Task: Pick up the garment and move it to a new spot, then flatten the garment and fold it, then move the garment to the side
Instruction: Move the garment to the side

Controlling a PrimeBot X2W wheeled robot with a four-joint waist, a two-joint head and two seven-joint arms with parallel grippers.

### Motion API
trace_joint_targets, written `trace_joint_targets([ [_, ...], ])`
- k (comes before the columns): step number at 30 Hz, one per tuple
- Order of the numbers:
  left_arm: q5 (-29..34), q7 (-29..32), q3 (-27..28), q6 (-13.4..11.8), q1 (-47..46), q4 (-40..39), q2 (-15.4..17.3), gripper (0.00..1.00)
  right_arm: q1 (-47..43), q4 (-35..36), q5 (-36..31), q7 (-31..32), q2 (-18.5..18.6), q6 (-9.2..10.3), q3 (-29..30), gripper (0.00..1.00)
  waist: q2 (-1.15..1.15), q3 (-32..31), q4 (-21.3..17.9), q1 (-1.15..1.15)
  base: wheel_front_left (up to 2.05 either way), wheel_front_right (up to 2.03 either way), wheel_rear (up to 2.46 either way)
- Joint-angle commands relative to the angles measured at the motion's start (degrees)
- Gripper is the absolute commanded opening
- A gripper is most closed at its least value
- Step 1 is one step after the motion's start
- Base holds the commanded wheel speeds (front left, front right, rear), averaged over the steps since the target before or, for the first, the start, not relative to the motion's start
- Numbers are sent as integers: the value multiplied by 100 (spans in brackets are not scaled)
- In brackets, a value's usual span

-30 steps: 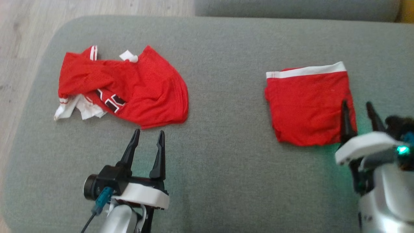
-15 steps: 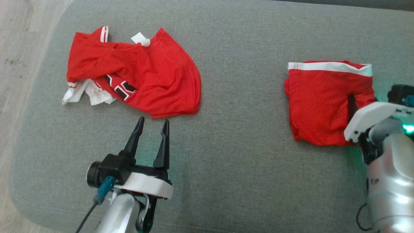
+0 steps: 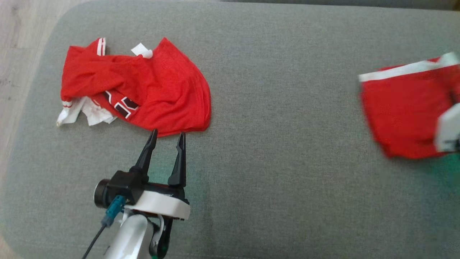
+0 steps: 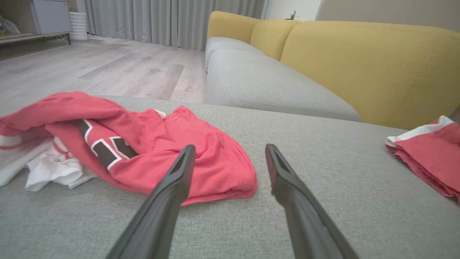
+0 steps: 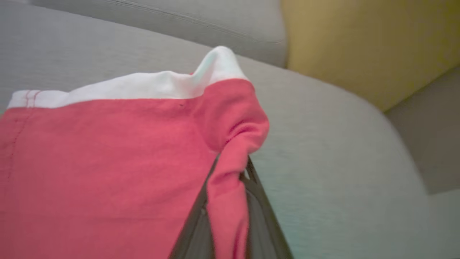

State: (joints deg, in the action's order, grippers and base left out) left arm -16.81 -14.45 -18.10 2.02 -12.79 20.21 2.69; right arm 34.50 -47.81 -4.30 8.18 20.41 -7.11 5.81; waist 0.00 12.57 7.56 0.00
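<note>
While our right gripper [image 5: 233, 169] pinches a raised ridge of the folded red mesh garment [image 5: 107, 172], its two long dark fingers [image 5: 194, 233] press in on the cloth from either side, with red fabric bunched between them. We see the white band of the garment running along its far edge, and one corner of that band lifts off the surface in the right wrist view. From the head view the folded red mesh garment [image 3: 399, 115] lies at the far right of the broad grey fabric cushion [image 3: 273, 151], blurred, with the pale wrist housing overlapping its lower right part.

Our left gripper [image 3: 168, 133] sits low over the cushion with its jaws spread and nothing between them. Its tips reach the near hem of the crumpled red jersey with white trim and dark numerals [image 3: 151, 90]; whether they touch the cloth we cannot tell. That jersey lies at the left end of the cushion, well apart from the garment. Beyond the cushion, the left wrist view shows a yellow sofa back [image 4: 359, 64] and a pale wood floor [image 4: 107, 68].
</note>
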Motion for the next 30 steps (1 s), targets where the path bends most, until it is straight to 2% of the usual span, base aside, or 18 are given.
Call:
trace_joint_targets([
  [1, 24, -55, 245, 3, -170, -177, 19, 100, 40, 221, -78, -65, 217, -37, -122, 0, 0, 36, -16, 0, 0, 0, 0],
  [5, 20, -55, 233, 28, -229, -212, 19, 100, -28, 121, -278, -100, 990, -37, 10, 0, 0, 151, 3, 0, 0, 0, 0],
  [10, 41, -55, 275, 57, -300, -207, 19, 100, 57, -125, -376, -330, 1514, -37, 406, 0, 0, 299, 64, 0, 0, 0, 0],
  [13, 59, -55, 315, 78, -327, -195, 19, 100, 143, -271, -421, -467, 1651, -37, 559, 0, 0, 349, 83, 0, 0, 0, 0],
  [23, 49, -55, 326, 88, -366, -156, 19, 100, 403, -623, -455, -731, 1541, -37, 608, 0, 0, 317, 75, 0, 0, 0, 0],
  [24, 48, -55, 325, 87, -362, -153, 19, 100, 427, -639, -423, -767, 1492, -37, 631, 37, 0, 303, 72, 0, 0, 0, 0],
  [25, 47, -55, 325, 85, -356, -147, 19, 100, 447, -645, -398, -807, 1446, -37, 651, 96, 0, 282, 67, 0, 0, 0, 0],
  [26, 46, -55, 327, 83, -346, -139, 19, 100, 463, -668, -384, -804, 1403, -37, 664, 100, 0, 256, 59, 0, 0, 0, 0],
  [30, 42, -55, 340, 71, -285, -105, 19, 100, 515, -572, -409, -918, 1191, -37, 667, 100, 0, 97, 17, 0, 0, 0, 0],
])
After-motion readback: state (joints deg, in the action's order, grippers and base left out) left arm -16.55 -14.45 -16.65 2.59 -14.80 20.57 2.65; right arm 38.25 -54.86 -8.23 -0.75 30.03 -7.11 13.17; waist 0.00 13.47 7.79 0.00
